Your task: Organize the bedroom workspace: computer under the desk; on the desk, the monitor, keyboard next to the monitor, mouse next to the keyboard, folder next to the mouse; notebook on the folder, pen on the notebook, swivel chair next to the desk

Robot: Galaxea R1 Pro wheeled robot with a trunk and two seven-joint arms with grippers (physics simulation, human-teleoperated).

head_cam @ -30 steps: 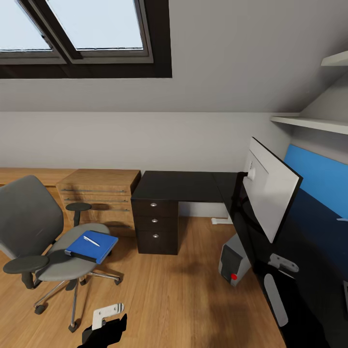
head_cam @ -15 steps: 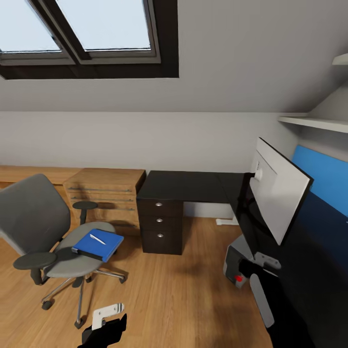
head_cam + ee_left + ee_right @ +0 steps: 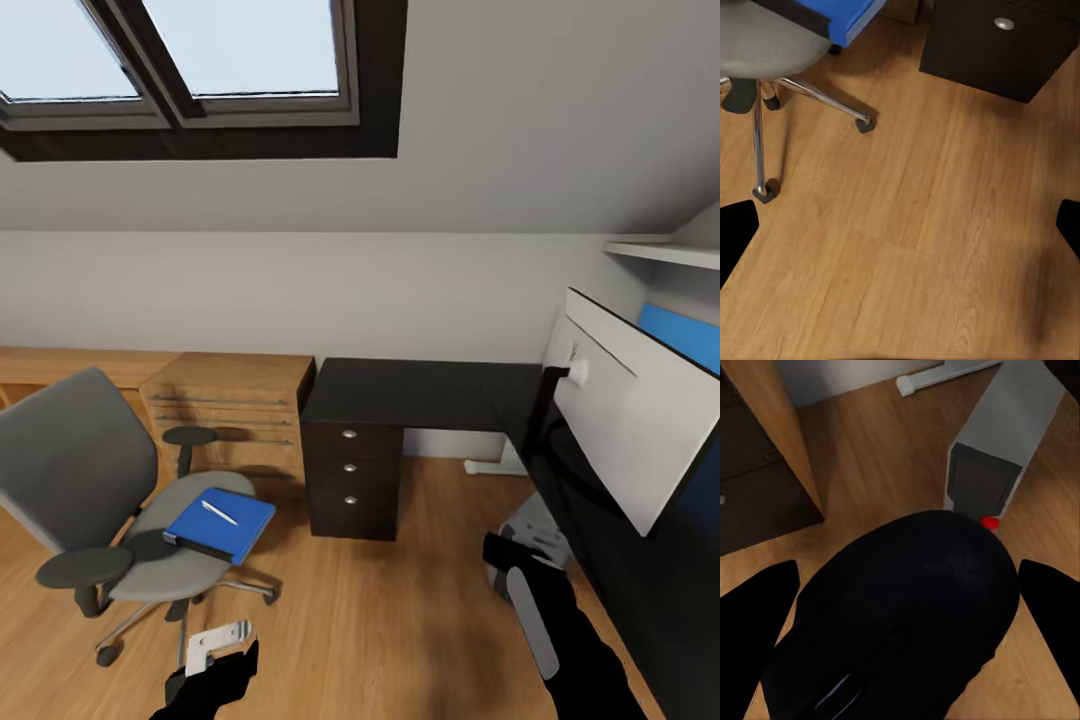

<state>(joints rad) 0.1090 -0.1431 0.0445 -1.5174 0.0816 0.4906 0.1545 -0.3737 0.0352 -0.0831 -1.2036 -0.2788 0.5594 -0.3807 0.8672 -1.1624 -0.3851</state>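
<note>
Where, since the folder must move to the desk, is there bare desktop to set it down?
The desk's black wing above the drawers, from the wooden unit to the monitor, is bare. By the monitor's stand it looks tighter.

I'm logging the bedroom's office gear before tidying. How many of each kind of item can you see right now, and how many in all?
swivel chair: 1
folder: 1
pen: 1
desk: 1
monitor: 1
computer: 1
mouse: 1
Total: 7
</note>
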